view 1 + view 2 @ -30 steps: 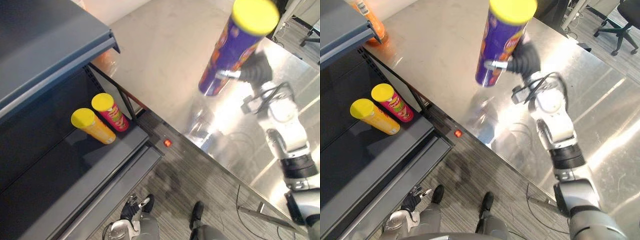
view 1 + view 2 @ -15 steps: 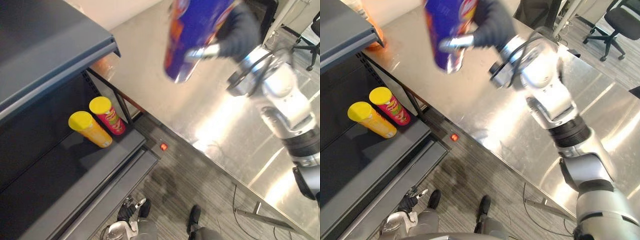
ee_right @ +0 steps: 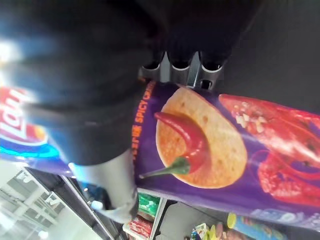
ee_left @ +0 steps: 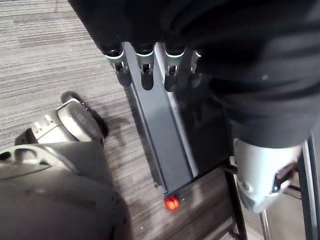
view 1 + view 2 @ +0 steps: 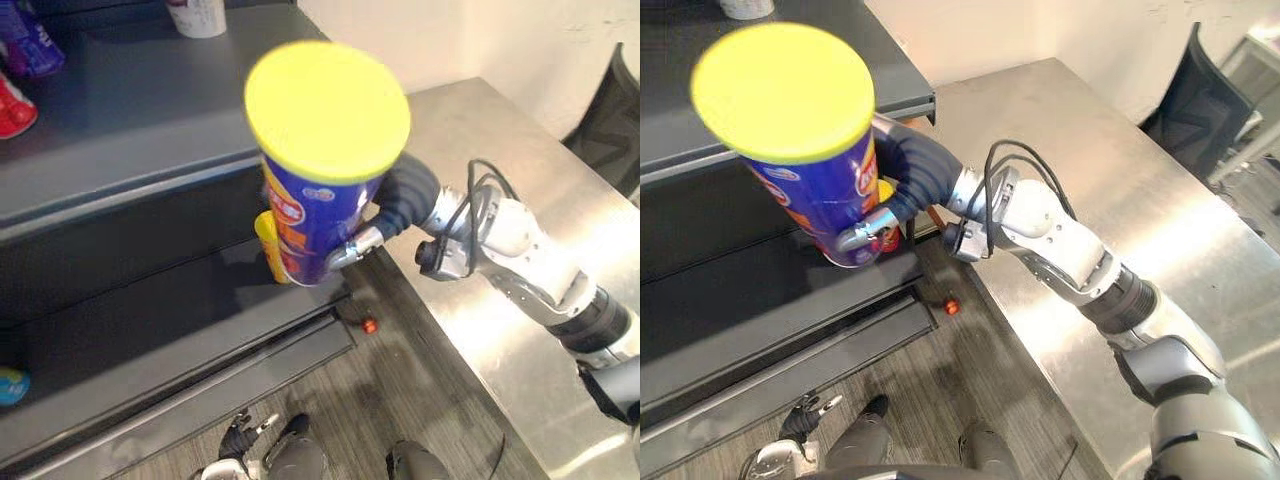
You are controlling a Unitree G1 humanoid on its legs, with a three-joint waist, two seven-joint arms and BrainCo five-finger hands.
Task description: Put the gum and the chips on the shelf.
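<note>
Dark grey shelf unit (image 5: 140,160) on the left, steel table (image 5: 500,330) on the right. Right hand (image 5: 905,185) curled round purple chips can (image 5: 820,195), yellow lid (image 5: 783,92) up, held in front of the middle tier. Left hand (image 4: 145,67) hangs low by the shelf base, fingers straight and loose.

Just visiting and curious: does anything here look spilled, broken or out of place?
Nothing is spilled or broken. The chips can, lid on, is held in the air before the shelf by the right robot hand. Only a small red dot by the shelf's base stands out; I cannot tell what it is.
</note>
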